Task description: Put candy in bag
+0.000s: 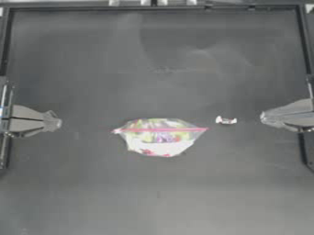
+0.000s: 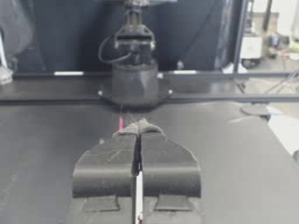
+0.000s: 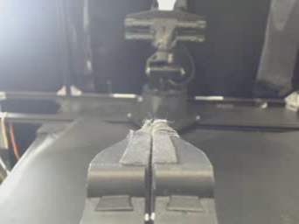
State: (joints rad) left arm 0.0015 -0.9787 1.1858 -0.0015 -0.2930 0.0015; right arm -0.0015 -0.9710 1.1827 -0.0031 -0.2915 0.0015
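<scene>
The bag (image 1: 160,136) lies flat at the middle of the table, a clear pouch with a pink-red strip across it and colourful sweets inside. The candy (image 1: 226,120) is a tiny whitish wrapped sweet just to the bag's right. My left gripper (image 1: 54,122) is parked at the left edge, jaws pressed together, well away from the bag. My right gripper (image 1: 265,117) sits at the right edge, also shut, a short way right of the candy. In the left wrist view a sliver of the bag's pink strip (image 2: 121,122) shows past the shut left gripper (image 2: 139,127). The right gripper (image 3: 153,124) hides the candy in its own wrist view.
The dark table (image 1: 153,193) has a raised rail along its far edge (image 1: 153,8). Each wrist view shows the opposite arm's base across the table: the right arm's base (image 2: 134,83), the left arm's base (image 3: 162,100).
</scene>
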